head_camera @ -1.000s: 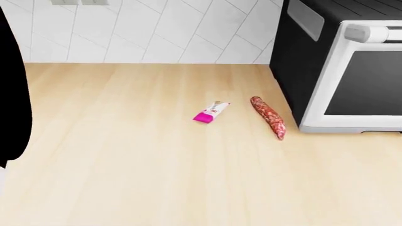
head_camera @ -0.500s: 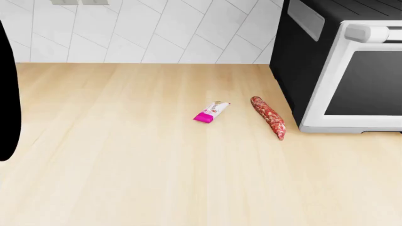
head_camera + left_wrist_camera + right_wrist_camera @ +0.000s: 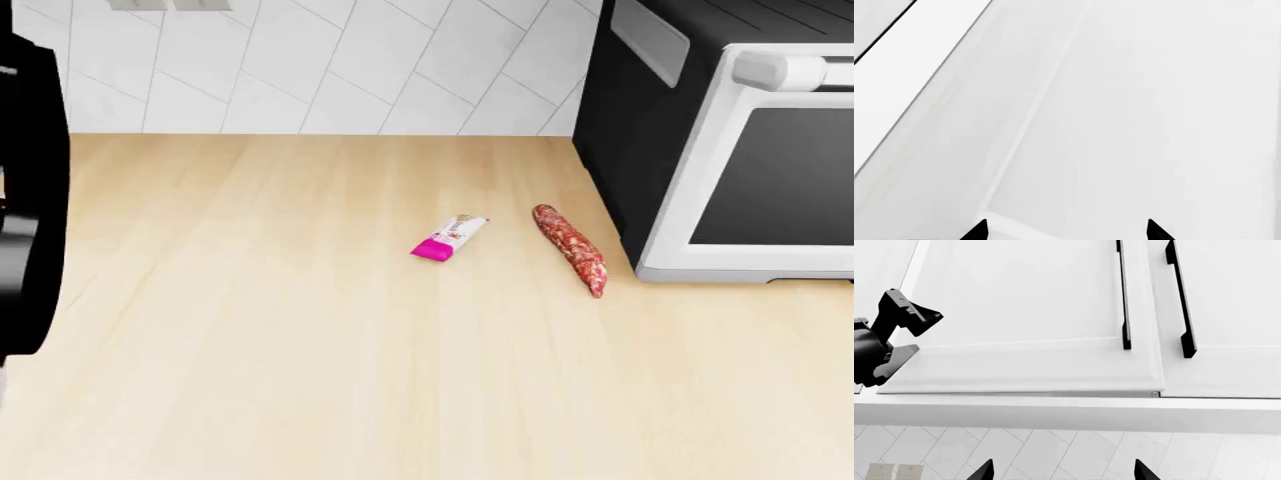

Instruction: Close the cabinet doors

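Pressing the left cabinet door (image 3: 1031,315) carries the main risk from here: my left gripper (image 3: 894,337) sits at the door's outer edge, away from the handle, and I judge that a push there could slide off the frame or leave the door short of flush. In the right wrist view its two black fingers stand apart and hold nothing. The left wrist view shows only white panel and frame filling the picture, so the gripper is very near the door; I cannot tell whether it touches.

A second risk is misreading the door state. The left door's lower edge appears to sit slightly proud of the right cabinet door (image 3: 1234,310) at the seam between them, which suggests it is not fully shut, but I cannot confirm this.

My right gripper (image 3: 1063,469) shows only two separated fingertips, empty, below the cabinets and well apart from both doors, facing them from the front. The long black handle (image 3: 1123,295) of the left door and its twin (image 3: 1181,300) lie side by side near the seam.

The countertop (image 3: 267,330) in the head view carries a pink snack bar (image 3: 447,238) near its middle and a sausage (image 3: 571,249) beside the oven (image 3: 727,140); neither is involved.
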Controlling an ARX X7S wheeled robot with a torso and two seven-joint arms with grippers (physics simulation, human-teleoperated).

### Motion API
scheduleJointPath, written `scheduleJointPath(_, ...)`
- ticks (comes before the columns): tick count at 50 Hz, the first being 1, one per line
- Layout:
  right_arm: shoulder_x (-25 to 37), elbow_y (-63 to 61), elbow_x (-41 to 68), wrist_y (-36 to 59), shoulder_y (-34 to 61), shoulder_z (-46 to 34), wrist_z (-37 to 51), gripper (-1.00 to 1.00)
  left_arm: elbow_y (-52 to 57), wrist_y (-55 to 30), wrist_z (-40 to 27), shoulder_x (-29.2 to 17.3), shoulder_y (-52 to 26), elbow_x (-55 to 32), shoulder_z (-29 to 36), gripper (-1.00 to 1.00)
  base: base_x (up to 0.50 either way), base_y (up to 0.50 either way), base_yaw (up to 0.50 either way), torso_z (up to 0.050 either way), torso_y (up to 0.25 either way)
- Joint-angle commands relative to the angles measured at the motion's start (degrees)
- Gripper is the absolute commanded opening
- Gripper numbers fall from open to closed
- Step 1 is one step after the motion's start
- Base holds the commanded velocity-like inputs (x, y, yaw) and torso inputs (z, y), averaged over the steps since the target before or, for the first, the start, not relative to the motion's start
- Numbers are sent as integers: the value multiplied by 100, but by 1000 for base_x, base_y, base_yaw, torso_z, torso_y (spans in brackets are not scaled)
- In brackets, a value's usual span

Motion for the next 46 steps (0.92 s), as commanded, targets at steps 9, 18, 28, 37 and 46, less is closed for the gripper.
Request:
scheduleJointPath(9, 13, -29, -142, -69, -165, 28, 10, 100, -335, -2594, 357, 552, 606, -1894, 1063, 100, 10, -6, -12, 0, 0)
scheduleJointPath(18, 13, -29, -126, -50, -192, 81, 14, 100, -397, -2581, 389, 551, 642, -1874, 1198, 100, 8, -6, -12, 0, 0)
scheduleJointPath(28, 13, -29, -181, -84, -268, 89, 22, 100, -547, -2553, 446, 572, 684, -1855, 1345, 100, 12, -6, -13, 0, 0)
scheduleJointPath(37, 13, -29, -235, -115, -337, 92, 41, 100, -602, -2521, 467, 576, 664, -1891, 1414, 100, 13, -6, -14, 2, 0)
scheduleJointPath(46, 13, -29, -214, -102, -356, 141, 27, 100, -578, -2482, 461, 559, 650, -1944, 1452, 100, 14, -6, -14, 2, 0)
